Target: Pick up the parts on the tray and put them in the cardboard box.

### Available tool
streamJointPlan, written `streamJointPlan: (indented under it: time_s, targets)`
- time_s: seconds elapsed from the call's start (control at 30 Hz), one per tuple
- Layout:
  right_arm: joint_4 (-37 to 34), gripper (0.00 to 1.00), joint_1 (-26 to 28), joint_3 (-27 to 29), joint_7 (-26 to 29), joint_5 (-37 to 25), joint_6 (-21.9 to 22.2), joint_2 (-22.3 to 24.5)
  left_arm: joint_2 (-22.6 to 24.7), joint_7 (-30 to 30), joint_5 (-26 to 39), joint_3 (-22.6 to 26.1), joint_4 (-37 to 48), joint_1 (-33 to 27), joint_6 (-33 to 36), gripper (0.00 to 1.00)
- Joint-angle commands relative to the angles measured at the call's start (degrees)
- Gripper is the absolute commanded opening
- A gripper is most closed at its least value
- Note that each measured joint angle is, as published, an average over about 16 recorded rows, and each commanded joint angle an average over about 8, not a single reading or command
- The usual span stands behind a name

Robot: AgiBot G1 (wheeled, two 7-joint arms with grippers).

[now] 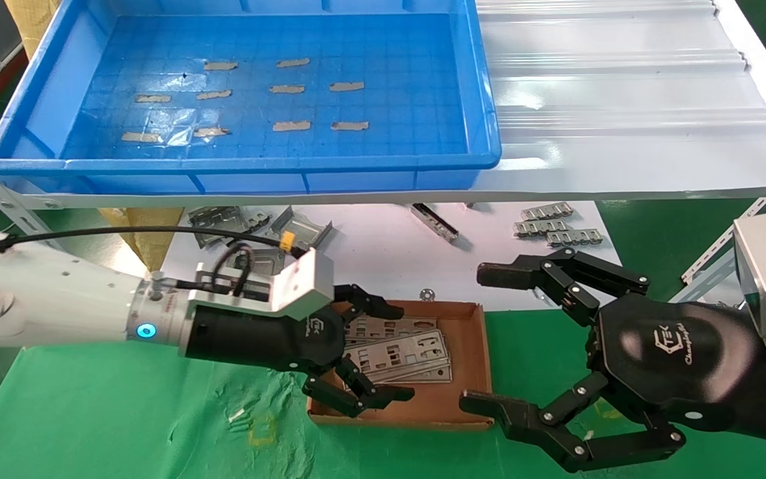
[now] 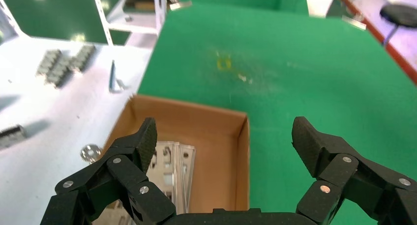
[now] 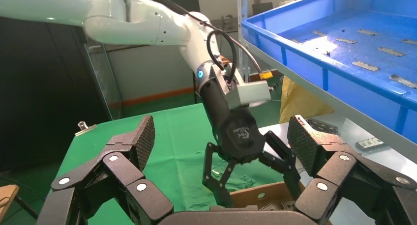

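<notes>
A: Left gripper (image 1: 393, 351) first. Where is it, and what are the fingers doing?

B: Over the near-left part of the cardboard box (image 1: 473, 372), arm reaching in from the robot's left. Fingers (image 1: 373, 303) spread wide, one above the far side of the plate stack, the other at the box's near wall. Nothing between them. In the left wrist view the left gripper (image 2: 226, 141) shows both fingertips apart, with open box floor and green cloth in the gap.

A: And the parts?

B: The parts (image 1: 399, 351) lie flat in the box, a loose fan of several silver-grey punched plates, overlapping and slightly skewed to each other. They fill the left and middle of the floor; bare cardboard shows on the right. Exact count: cannot tell. The wrist camera catches plate edges (image 2: 172, 171) against the box's left wall.

A: Right gripper?

B: Right gripper (image 1: 489, 339) hangs just right of the box, above the green cloth (image 1: 90, 406). Fingers wide apart, empty. Its lower fingertip sits near the box's near-right corner; touching or not, cannot tell.

A: The tray?

B: The tray (image 1: 483, 100) stands on the raised white corrugated sheet (image 1: 622, 100), behind and above the box. No plates on its gridded floor, only beige tape scraps (image 1: 290, 125).

A: Anything else around?

B: On the lower white surface behind the box: bent grey brackets (image 1: 223, 219) at left, small ridged connector strips (image 1: 552, 226) at right, a small washer (image 1: 428, 293) just beyond the box's far wall.
</notes>
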Motion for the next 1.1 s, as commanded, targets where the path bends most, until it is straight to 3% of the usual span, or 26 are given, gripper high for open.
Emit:
streamJointPlan:
  time_s: [0.03,1.1]
  targets:
    - [0.0,1.0,0.0,0.0,0.0,0.0,0.0,0.0,-1.1,-0.9,-0.6,-1.1,-1.9,1.0,-0.1,1.0]
    - [0.0,1.0,0.0,0.0,0.0,0.0,0.0,0.0,-21.7,-17.2,-10.3,-20.6,-37.6,19.4,-2.4,1.0]
